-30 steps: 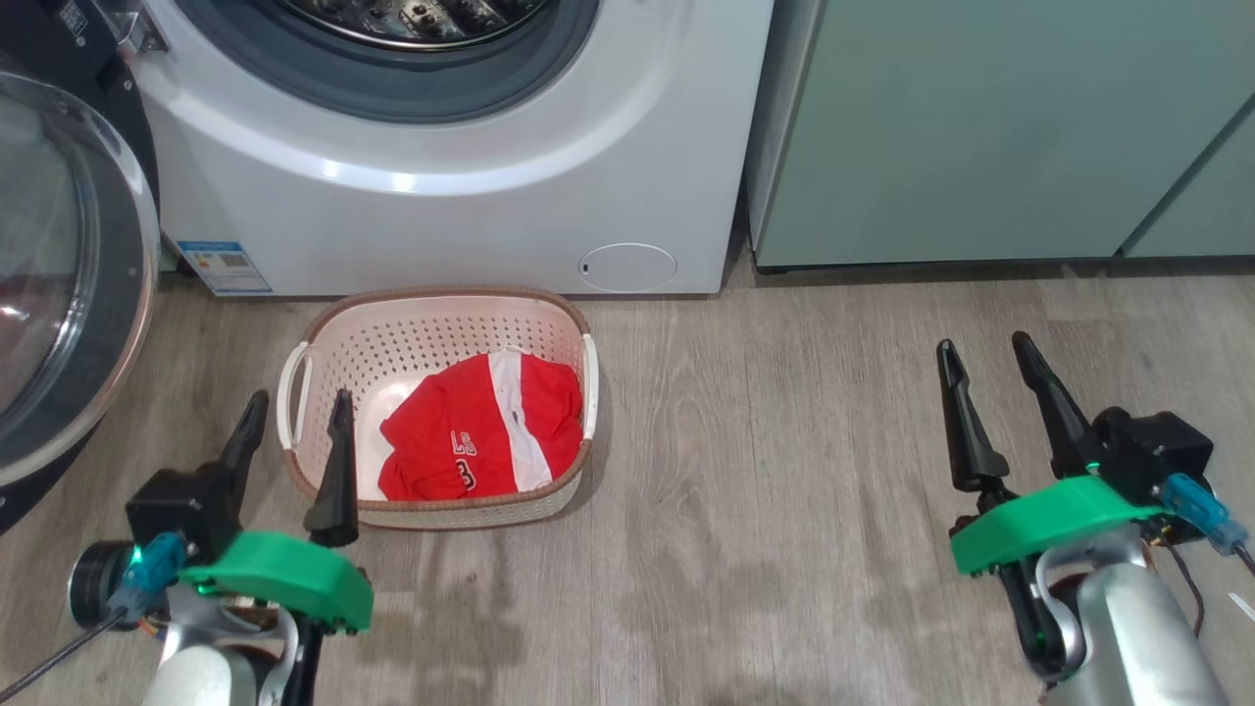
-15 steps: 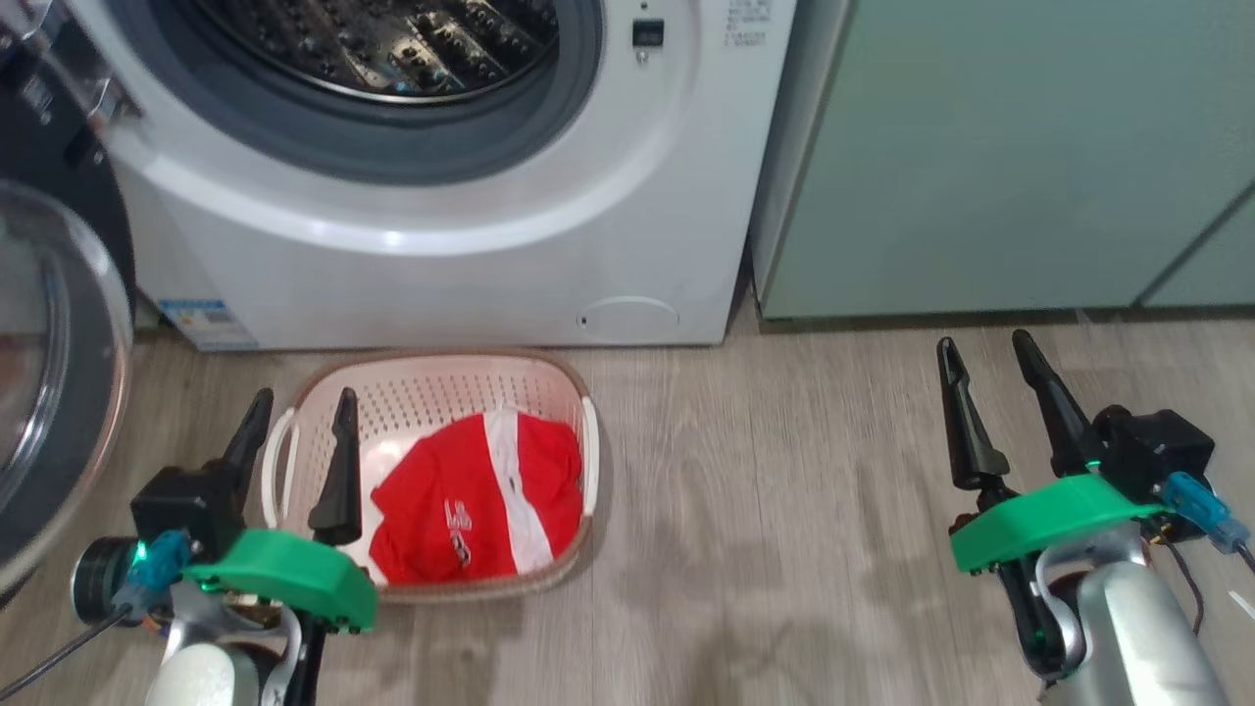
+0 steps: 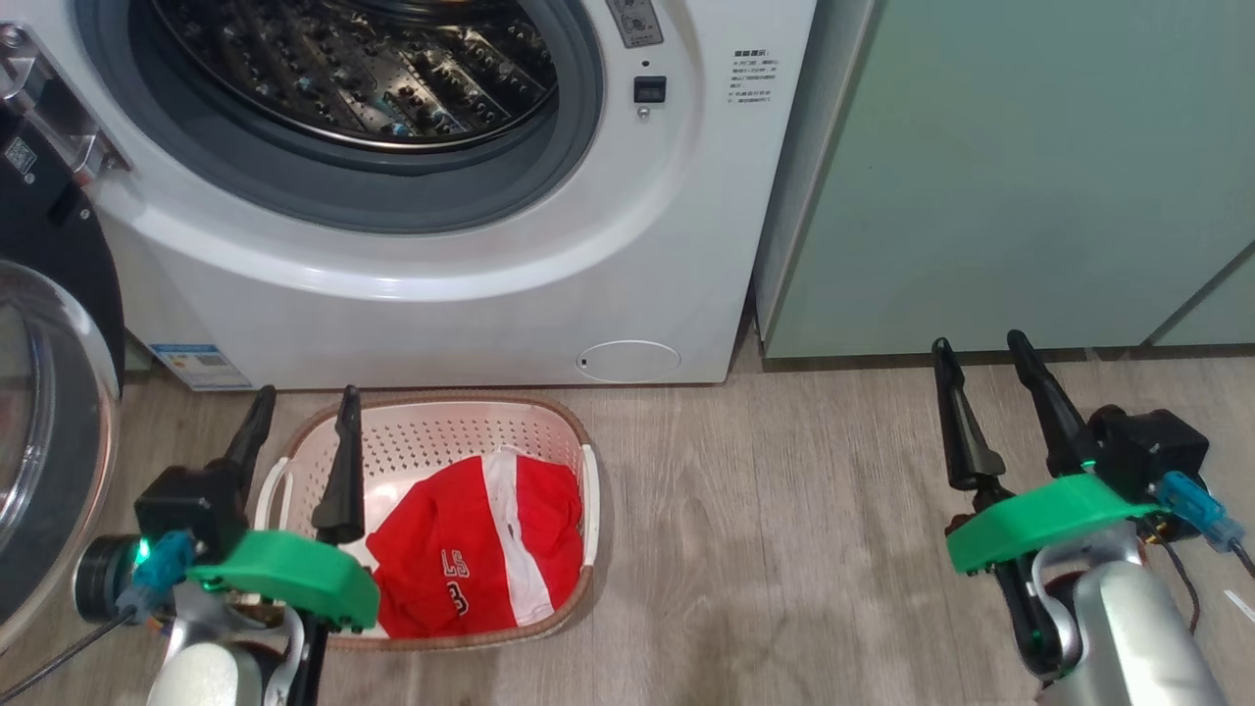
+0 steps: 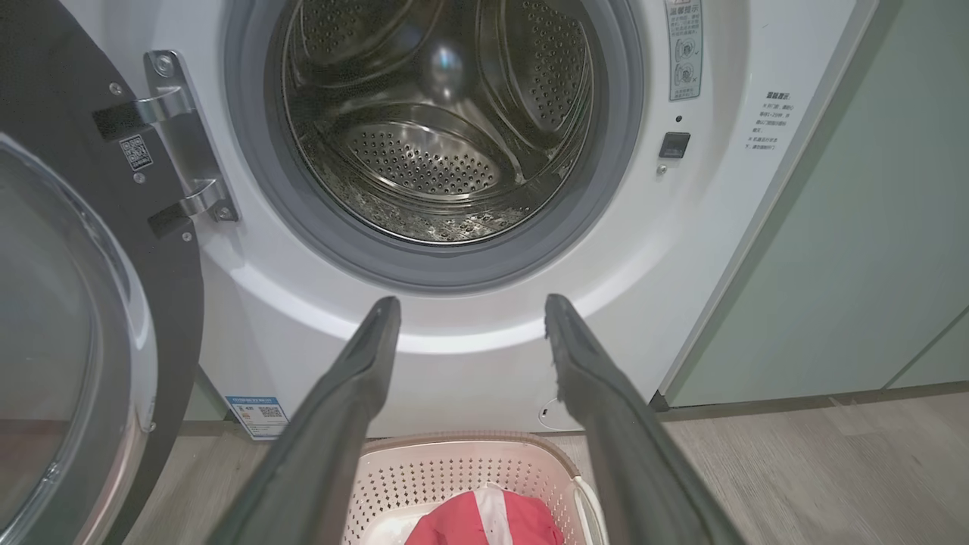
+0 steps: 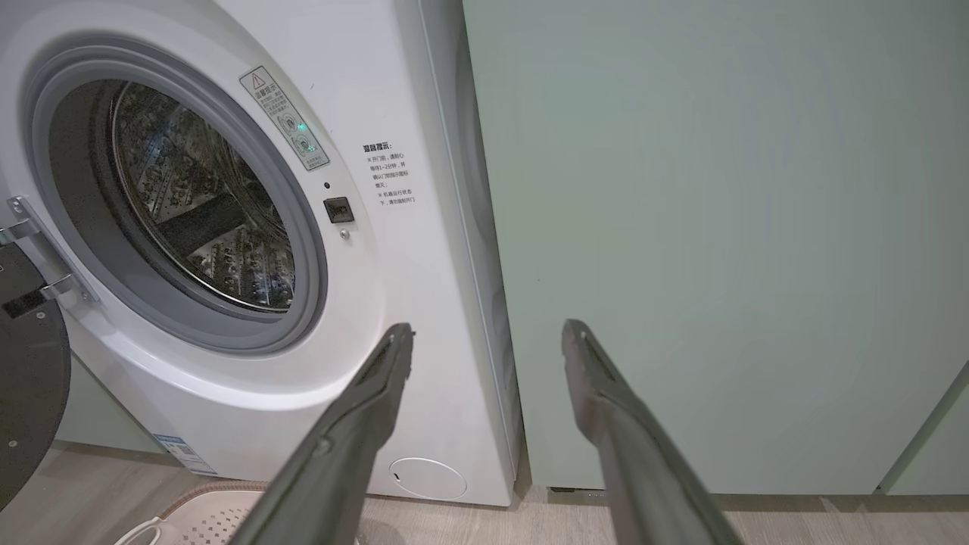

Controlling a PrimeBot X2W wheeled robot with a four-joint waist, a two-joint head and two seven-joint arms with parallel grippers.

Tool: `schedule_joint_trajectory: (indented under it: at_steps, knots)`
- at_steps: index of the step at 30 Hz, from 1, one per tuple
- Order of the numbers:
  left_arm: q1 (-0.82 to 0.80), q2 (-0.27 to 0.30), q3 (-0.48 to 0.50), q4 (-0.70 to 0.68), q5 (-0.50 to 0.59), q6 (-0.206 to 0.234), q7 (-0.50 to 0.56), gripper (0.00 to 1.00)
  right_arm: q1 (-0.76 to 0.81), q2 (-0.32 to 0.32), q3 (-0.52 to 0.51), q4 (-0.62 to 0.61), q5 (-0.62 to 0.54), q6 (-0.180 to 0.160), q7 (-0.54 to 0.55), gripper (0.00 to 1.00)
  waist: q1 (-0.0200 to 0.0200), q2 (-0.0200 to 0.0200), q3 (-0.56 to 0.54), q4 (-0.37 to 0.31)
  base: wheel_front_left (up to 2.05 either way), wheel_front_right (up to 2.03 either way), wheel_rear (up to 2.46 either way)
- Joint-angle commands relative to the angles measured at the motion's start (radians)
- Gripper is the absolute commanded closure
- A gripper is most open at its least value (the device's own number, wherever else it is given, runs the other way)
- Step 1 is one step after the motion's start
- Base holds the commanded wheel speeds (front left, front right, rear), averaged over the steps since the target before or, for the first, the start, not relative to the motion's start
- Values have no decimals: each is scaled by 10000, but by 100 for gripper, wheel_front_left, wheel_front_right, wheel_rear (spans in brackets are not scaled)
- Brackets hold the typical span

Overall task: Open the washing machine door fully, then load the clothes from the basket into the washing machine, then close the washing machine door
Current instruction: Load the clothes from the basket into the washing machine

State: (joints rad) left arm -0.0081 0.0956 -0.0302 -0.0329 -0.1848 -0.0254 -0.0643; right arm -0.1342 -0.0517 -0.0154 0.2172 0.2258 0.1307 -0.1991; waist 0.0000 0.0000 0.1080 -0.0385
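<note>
Hovering low over the grey wood-look floor [image 3: 784, 559], my two arms hold a matching ready pose before the big white front-loading washing machine [image 3: 471, 294]. My left gripper [image 3: 307, 395] points its long dark fingers up and forward, spread apart and holding nothing, near the left handle of the small cream perforated plastic basket [image 3: 461, 441] with its brown woven-look rim. My right gripper [image 3: 980, 343], likewise spread and empty, hangs well to the right over bare floor, aimed at the pale green cabinet [image 3: 1000, 176] beside the washer. The large round door [image 3: 44, 441], glossy black rim around bulging clear glass, stands swung out on its hinge at the left, baring the steel perforated drum [image 4: 447, 129]. The bright red garment [image 3: 461, 559] with a white stripe and lettering lies bundled in the basket, which sits on the floor just in front of the washer.
</note>
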Motion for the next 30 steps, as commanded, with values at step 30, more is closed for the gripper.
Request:
schedule_joint_trajectory:
  at_steps: [30]
  knots:
    - [-1132, 275, -206, 346, 56, 185, -157, 0, -565, 14, 394, -825, 12, 0, 82, 0, 0, 0, 909, -83, 0, 0, 0]
